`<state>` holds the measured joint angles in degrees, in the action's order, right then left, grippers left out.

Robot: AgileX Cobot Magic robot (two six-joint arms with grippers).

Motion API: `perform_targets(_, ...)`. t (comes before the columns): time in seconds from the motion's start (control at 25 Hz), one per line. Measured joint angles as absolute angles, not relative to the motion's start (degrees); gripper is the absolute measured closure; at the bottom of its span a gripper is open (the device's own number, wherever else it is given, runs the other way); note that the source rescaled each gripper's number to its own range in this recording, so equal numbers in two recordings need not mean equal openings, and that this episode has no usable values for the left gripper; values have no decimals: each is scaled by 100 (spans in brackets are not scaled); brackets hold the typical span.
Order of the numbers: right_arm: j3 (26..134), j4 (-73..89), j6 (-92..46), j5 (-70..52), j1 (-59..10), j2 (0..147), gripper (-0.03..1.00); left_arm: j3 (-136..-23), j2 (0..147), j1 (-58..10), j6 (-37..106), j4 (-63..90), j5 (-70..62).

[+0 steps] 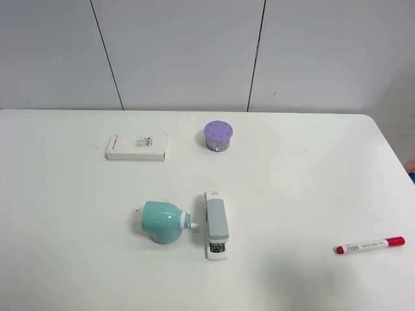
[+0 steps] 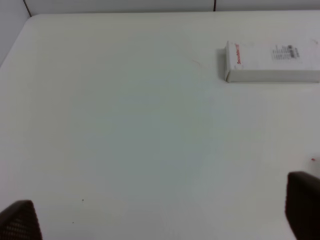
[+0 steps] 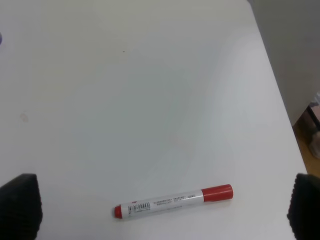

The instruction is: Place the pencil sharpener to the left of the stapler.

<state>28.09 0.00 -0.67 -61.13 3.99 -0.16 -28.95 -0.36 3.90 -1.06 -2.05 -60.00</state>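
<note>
The mint-teal pencil sharpener point(image 1: 162, 221) lies on the white table point(image 1: 305, 188) near the front centre, its white collar and crank nub pointing right. Close on its right lies the grey-and-white stapler point(image 1: 216, 224), lengthwise front to back, a small gap between them. Neither arm shows in the exterior high view. My left gripper point(image 2: 160, 220) is open over bare table, only its dark fingertips point(image 2: 20, 222) showing at the frame corners. My right gripper point(image 3: 162, 212) is also open, its fingertips point(image 3: 20, 205) wide apart above a marker. Neither wrist view shows the sharpener or the stapler.
A white flat box point(image 1: 137, 146) point(image 2: 272, 62) lies at the back left. A purple round lidded container point(image 1: 218, 136) stands at the back centre. A red-capped marker point(image 1: 369, 245) point(image 3: 172, 201) lies at the front right near the table's right edge point(image 3: 277, 95).
</note>
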Motion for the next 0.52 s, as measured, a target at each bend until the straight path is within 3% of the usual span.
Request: perform_targets(0.52,2792,0,-54,-6113,399,-16,-3,-2895,-36,390,-106,-205,-6000)
